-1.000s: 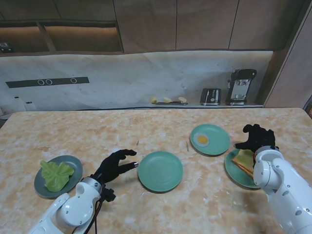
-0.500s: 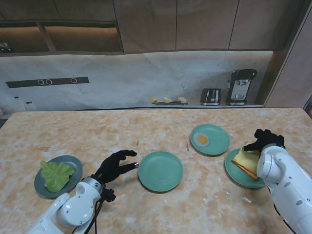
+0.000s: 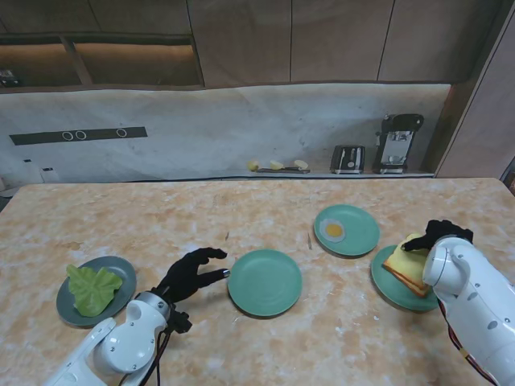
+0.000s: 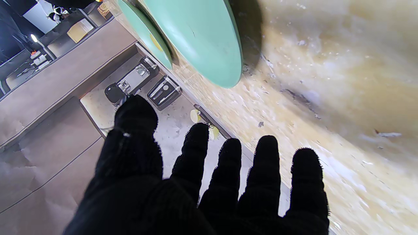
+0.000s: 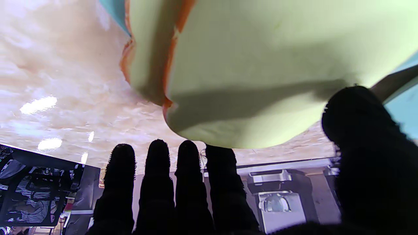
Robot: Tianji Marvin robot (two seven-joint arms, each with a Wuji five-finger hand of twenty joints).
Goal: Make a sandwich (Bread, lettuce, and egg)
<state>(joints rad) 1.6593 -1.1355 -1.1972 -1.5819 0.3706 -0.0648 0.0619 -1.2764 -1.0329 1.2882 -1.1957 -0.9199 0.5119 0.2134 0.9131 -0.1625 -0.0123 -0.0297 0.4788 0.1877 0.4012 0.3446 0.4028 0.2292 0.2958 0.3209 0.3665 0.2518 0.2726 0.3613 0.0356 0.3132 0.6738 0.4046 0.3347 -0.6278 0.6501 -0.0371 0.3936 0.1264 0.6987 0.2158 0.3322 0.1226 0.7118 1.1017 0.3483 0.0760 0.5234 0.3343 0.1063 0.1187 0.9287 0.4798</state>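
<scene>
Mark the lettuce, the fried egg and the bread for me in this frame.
lettuce [image 3: 92, 289], stand view, middle of the leaf on the grey plate.
fried egg [image 3: 333, 231], stand view, on the yolk.
bread [image 3: 405, 264], stand view, top face of the upper slice.

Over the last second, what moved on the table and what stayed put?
The right robot hand moved to the right and lowered over the bread on its plate; its fingers now reach the top slice's edge, but no firm hold shows. The left robot hand, middle plate, egg and lettuce stayed put.
</scene>
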